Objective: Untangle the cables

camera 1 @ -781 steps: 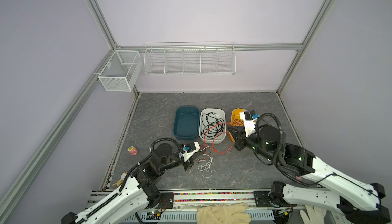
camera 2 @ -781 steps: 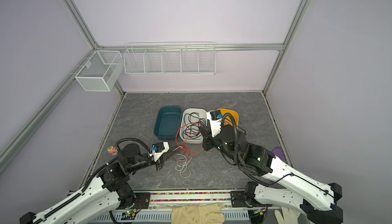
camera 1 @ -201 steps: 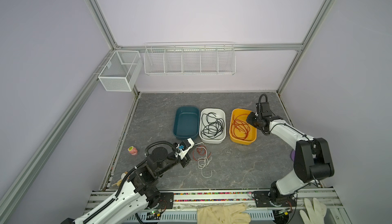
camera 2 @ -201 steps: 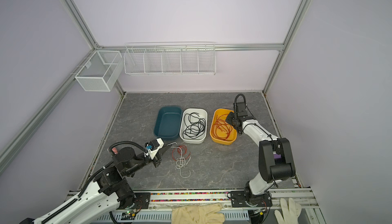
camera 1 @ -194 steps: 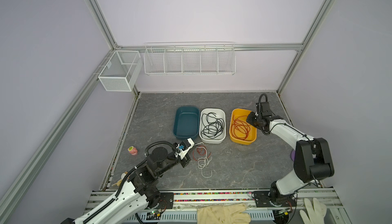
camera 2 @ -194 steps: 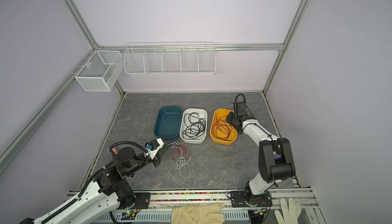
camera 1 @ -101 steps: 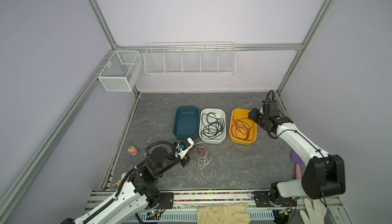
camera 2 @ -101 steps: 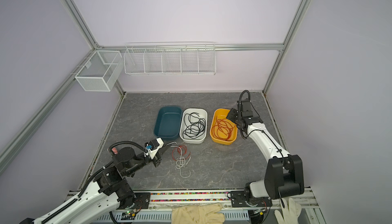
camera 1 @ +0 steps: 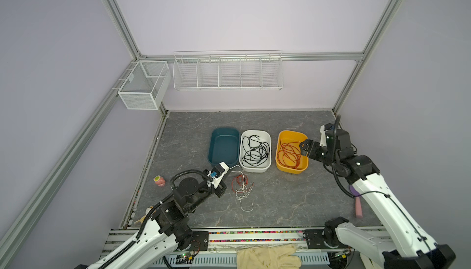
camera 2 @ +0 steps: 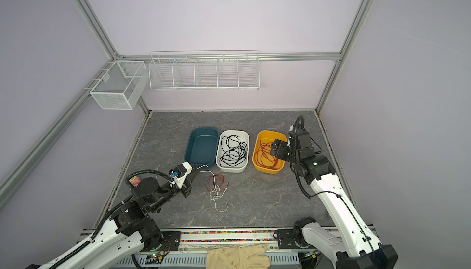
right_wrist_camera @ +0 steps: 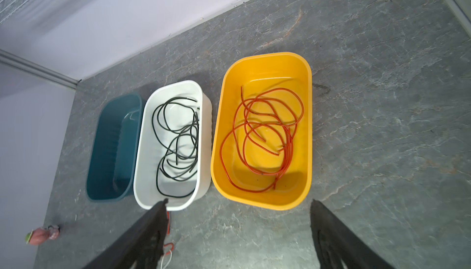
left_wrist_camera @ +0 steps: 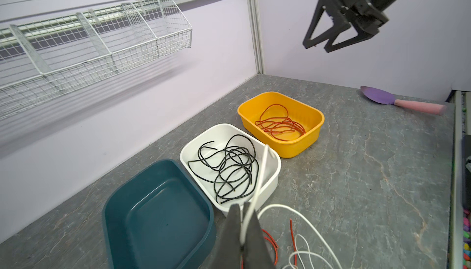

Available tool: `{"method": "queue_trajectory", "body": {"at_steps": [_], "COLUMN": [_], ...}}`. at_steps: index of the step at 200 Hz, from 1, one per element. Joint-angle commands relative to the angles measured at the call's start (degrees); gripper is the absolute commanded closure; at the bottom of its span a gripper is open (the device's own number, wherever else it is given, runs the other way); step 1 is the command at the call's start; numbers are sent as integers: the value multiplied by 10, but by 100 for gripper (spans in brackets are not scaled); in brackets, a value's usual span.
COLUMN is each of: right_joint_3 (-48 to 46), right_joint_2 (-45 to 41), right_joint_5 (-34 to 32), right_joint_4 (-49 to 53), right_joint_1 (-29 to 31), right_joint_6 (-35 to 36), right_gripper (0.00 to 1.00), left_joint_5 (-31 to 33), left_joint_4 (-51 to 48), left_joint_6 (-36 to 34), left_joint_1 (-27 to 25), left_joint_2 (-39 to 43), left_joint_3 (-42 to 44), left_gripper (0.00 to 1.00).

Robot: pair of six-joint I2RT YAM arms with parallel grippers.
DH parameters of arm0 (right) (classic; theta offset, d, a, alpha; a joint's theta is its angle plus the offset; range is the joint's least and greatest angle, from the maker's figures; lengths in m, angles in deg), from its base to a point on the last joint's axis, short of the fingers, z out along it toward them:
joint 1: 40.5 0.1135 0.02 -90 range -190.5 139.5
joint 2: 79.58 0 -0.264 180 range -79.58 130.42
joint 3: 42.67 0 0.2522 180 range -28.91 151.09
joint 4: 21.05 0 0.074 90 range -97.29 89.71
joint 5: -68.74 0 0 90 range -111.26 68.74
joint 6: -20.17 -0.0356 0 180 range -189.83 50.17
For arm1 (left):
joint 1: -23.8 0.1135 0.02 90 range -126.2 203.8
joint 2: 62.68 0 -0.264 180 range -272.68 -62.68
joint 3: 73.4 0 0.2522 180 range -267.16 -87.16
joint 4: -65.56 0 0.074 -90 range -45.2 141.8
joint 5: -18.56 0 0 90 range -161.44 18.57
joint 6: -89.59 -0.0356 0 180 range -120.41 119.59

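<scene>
your left gripper pinches the white cable, its loops tangled with a red strand on the table. your right gripper hangs wide open, empty, over the yellow bin holding the red cable; black cable lies in the white bin.

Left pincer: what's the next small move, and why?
Probably lift slowly toward the empty teal plastic tub: the left pincer is shut on the thin white cable, whose loops cross a short red cable, so a gentle pull should separate them.
</scene>
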Motion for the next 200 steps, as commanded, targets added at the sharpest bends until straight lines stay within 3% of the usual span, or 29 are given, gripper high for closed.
{"method": "queue_trajectory", "body": {"at_steps": [1,58,84,135,161,184,200], "right_joint_3": [3,-20,-34,-62,-69,-101,-132], "right_joint_2": [-73,-207,-233,-256,-256,-251,-245], "right_joint_5": [-16,30,41,87,160,272,291], "right_joint_4": [81,169,172,147,117,49,13], "right_joint_1": [13,18,19,19,20,26,45], "right_joint_6": [32,88,123,126,118,80,58], "right_gripper": [12,12,12,12,12,12,12], "left_joint_5": [30,33,22,-9,-16,-26,-21], "left_joint_4": [16,-13,-37,-64,-71,-68,-69], "left_joint_6": [3,38,35,57,82,91,92], "left_joint_1": [-3,-2,-2,-2,-2,-2,-2], "left_joint_2": [4,-28,-51,-88,-103,-114,-121], "left_joint_3": [-43,-159,-218,-325,-351,-354,-355], "left_gripper": [100,100,100,100,100,100,100]}}
